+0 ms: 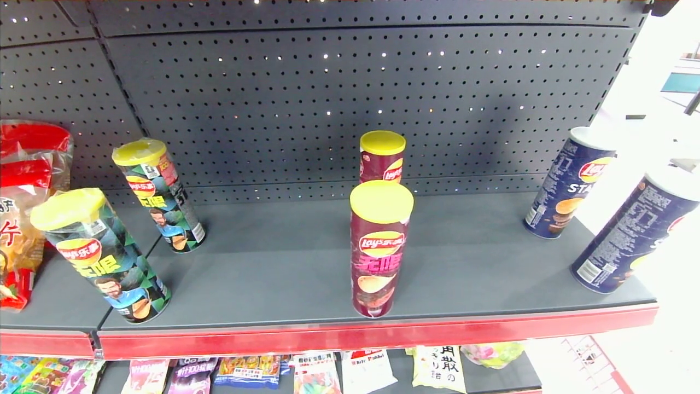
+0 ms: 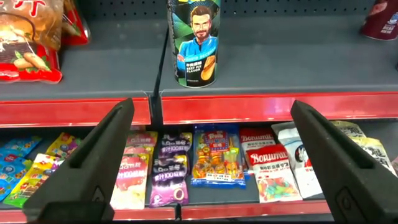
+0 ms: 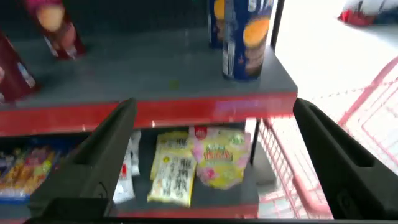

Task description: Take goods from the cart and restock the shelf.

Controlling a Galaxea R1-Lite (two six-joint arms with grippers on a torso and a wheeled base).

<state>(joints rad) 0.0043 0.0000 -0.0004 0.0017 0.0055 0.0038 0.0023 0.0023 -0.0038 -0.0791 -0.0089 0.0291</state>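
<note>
Six cans (image 1: 380, 246) on shelf (image 1: 273, 262), head view; cart (image 3: 367, 87), right wrist view.

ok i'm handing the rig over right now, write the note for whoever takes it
Left end effector: open, empty, facing the red front edge of the shelf.
Right end effector: open, empty, near the shelf's right end.
Things: upright on the shelf are green cans at the left, maroon cans in the middle and blue cans at the right. The cart is beside the right end, contents not visible.
Done: six cans stand shelved.
Left: wide gaps between the pairs; probably fetch the next item from the cart.
</note>
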